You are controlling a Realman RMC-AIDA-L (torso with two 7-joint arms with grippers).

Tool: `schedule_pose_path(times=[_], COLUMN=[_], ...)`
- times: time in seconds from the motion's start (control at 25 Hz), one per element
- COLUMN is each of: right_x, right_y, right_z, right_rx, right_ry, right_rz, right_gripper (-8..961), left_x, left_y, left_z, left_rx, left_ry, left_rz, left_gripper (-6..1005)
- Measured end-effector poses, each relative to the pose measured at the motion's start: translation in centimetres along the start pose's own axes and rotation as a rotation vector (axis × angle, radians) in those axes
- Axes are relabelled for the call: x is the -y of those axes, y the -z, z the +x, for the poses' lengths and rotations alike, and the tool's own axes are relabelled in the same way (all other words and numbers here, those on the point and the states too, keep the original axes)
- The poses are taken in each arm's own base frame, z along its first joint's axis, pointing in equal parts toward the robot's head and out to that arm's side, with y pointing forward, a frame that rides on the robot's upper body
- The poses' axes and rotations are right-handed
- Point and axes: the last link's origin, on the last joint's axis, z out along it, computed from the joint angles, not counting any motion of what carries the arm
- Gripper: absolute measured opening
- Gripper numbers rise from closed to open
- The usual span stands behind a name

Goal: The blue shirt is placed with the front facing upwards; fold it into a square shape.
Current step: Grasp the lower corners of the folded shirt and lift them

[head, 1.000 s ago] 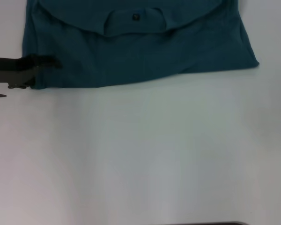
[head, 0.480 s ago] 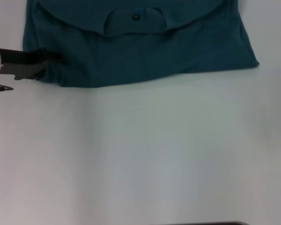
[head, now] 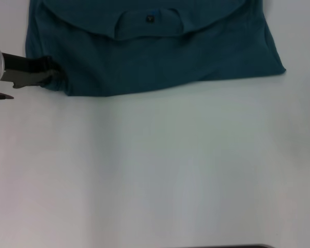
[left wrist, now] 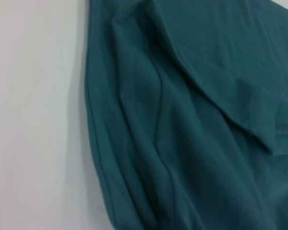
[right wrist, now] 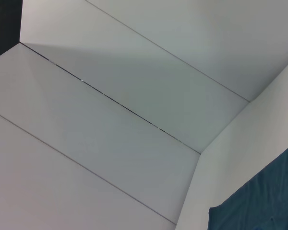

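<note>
Blue shirt [head: 160, 51] lies along the far edge of the white bench [head: 160, 170], already doubled over: collar and small dark neck label [head: 149, 19] face up at the middle of the fold, lettering not visible. Its near hem runs roughly parallel to the bench's near edge, angling away toward the right corner.

Left end effector [head: 54, 77] reaches in from the bench's left side, at the shirt's near-left corner. Cloth there is bunched and drawn inward, which suggests a pinch on that corner, likely to lift it for the next fold; whether the fingers are closed on it I cannot tell. Left wrist view shows only layered folds of cloth beside bare bench.

Right end effector is out of sight, apparently parked clear; its wrist camera sees mostly wall panels.
</note>
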Motion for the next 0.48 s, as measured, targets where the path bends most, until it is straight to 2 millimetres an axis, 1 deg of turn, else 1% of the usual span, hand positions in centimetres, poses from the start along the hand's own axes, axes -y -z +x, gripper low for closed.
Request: schedule_pose_path(times=[0.4,0.48], right_x=[0.01,0.03], right_y=[0.02,0.03], right_z=[-0.06,-0.18], right_rx=[-0.01,-0.033], right_ry=[-0.001,-0.002], right_rz=[0.005,0.015], right_gripper=[852,851], left_x=[-0.36,-0.5], left_y=[0.14,0.14], left_z=[0.32,0.32], left_rx=[-0.004,0.0], left_ry=[-0.023,-0.028], left_rz=[0.018,0.016], left_gripper=[212,126])
